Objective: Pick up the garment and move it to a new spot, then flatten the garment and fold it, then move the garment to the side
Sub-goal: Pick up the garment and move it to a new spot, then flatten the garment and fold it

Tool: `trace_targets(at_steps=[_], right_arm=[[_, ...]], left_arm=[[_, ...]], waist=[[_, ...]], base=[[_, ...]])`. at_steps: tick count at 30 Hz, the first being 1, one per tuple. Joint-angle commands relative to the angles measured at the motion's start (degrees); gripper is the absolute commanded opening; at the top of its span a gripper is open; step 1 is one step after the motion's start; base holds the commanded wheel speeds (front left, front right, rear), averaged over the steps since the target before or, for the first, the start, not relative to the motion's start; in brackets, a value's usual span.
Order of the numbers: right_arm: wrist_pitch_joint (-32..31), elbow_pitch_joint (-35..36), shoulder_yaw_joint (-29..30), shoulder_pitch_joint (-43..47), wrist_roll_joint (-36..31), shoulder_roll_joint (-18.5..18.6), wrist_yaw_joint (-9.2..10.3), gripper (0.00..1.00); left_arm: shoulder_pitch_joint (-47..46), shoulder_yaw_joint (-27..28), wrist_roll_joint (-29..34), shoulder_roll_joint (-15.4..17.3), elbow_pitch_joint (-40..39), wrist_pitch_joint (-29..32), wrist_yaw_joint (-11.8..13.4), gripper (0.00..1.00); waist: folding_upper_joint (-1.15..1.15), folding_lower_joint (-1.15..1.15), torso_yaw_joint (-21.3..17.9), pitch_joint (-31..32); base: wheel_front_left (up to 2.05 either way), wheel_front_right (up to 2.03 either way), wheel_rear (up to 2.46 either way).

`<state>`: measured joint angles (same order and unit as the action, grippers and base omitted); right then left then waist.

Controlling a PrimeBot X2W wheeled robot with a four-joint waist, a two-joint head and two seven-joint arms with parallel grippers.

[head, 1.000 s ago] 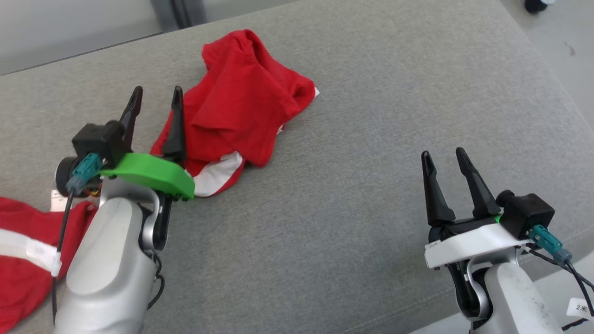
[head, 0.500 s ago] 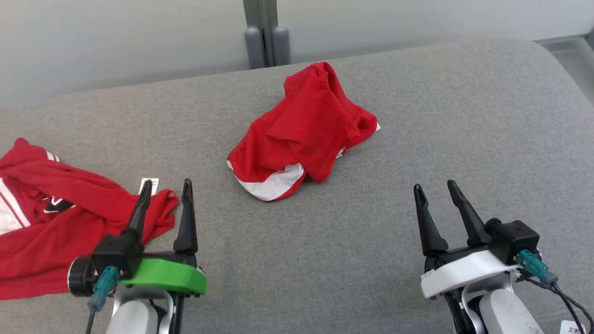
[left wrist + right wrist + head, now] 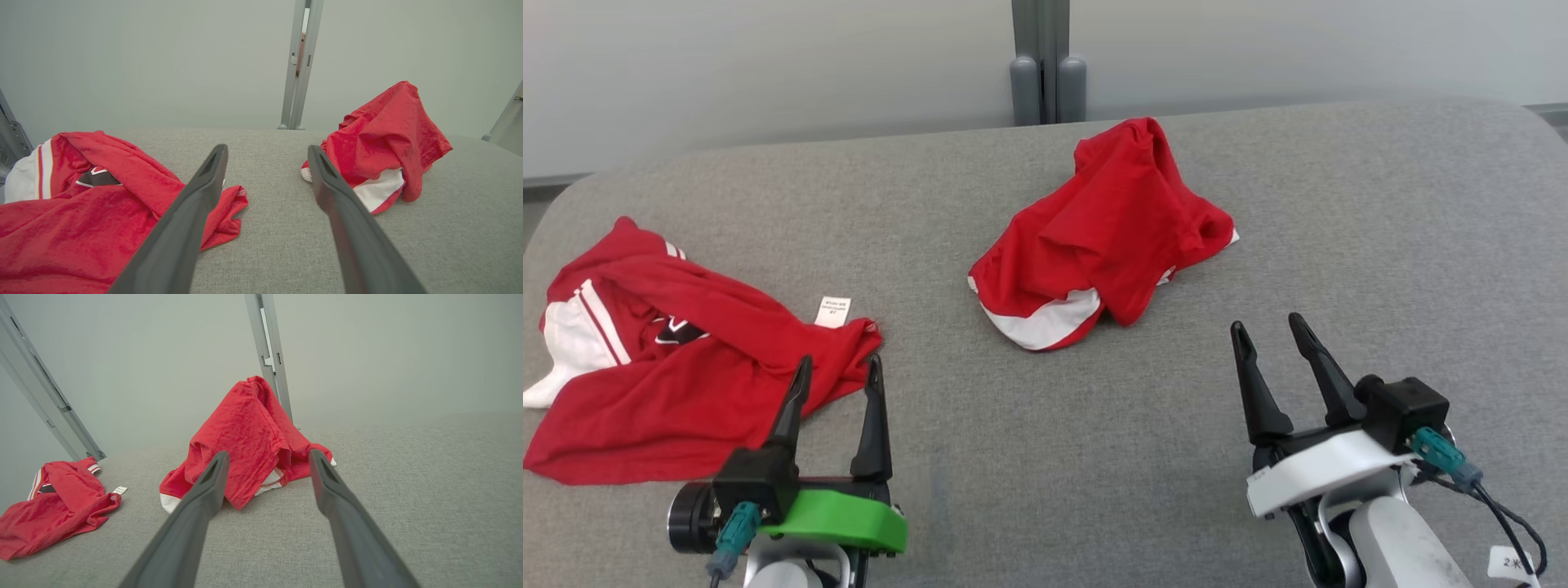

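Plainly, with the left gripper (image 3: 840, 359) and right gripper (image 3: 1265, 321) both open and empty, the crumpled red garment (image 3: 1107, 229) lies ahead between them on the grey cushion (image 3: 1045, 433), nearer the right, its long axis seemingly slanting far-right to near-left.

Open in the middle and right, cluttered left and centre-back.
Bare grey surface (image 3: 1029, 457) free between heaped red garment (image 3: 1107, 224) mid-back and spread red garment (image 3: 678, 359) at left, likewise along the right; grey post (image 3: 1048, 61) behind the far edge.
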<state>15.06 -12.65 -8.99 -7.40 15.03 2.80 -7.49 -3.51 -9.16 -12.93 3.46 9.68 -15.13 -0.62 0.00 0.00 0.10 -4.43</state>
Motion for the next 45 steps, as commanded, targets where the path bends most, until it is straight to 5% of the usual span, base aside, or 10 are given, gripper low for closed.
trace_targets(at_steps=[1, 13, 23, 24, 25, 26, 38, 45], right_arm=[[0.2, -0.8, -0.4, -1.8, 0.9, 0.2, -0.01, 1.0], [0.2, -22.2, -4.6, -15.1, 4.9, 3.4, -0.01, 1.0], [0.2, -27.8, -7.5, -19.8, 8.5, 6.2, -0.01, 1.0], [0.2, -28.0, -7.7, -20.0, 8.6, 6.2, -0.01, 0.73], [0.2, -28.1, -7.5, -20.3, 8.3, 6.4, -0.01, 0.24], [0.2, -28.1, -7.2, -20.4, 7.9, 6.5, -0.01, 0.0], [0.2, -21.5, -2.8, -14.7, 3.8, 4.9, -0.01, 0.0], [0.2, -15.1, -0.9, -9.3, 3.6, 8.4, 0.0, 0.0]], left_arm=[[-1.7, 0.0, 0.6, -0.1, 0.1, 0.0, -0.3, 1.0], [-6.3, -3.6, -1.4, -0.5, 0.7, 0.0, 0.2, 1.0], [-7.2, -4.8, -2.6, -0.5, 0.6, 0.0, 1.6, 1.0], [-7.2, -4.8, -2.6, -0.5, 0.7, 0.0, 1.7, 1.0], [-7.2, -4.8, -2.6, -0.5, 0.8, 0.0, 1.7, 1.0], [-7.2, -4.7, -2.7, -0.5, 0.8, 0.0, 1.7, 1.0], [-5.6, -3.9, -3.2, -0.5, 2.0, 0.0, 1.6, 1.0], [-4.3, -3.1, -3.3, -0.5, 2.1, 0.0, 1.6, 1.0]], waist=[[0.0, 0.0, 2.3, -2.6], [0.0, 0.0, 12.2, -10.1], [0.0, 0.0, 15.0, -11.5], [0.0, 0.0, 14.9, -11.5], [0.0, 0.0, 14.8, -11.4], [0.0, 0.0, 14.6, -11.3], [0.0, 0.0, 8.2, -6.9], [0.0, 0.0, 2.7, -4.0]], base=[[0.0, 0.0, 0.0], [0.0, 0.0, 0.0], [0.0, 0.0, 0.0], [0.0, 0.0, 0.0], [0.0, 0.0, 0.0], [0.0, 0.0, 0.0], [0.0, 0.0, 0.0], [0.0, 0.0, 0.0]])
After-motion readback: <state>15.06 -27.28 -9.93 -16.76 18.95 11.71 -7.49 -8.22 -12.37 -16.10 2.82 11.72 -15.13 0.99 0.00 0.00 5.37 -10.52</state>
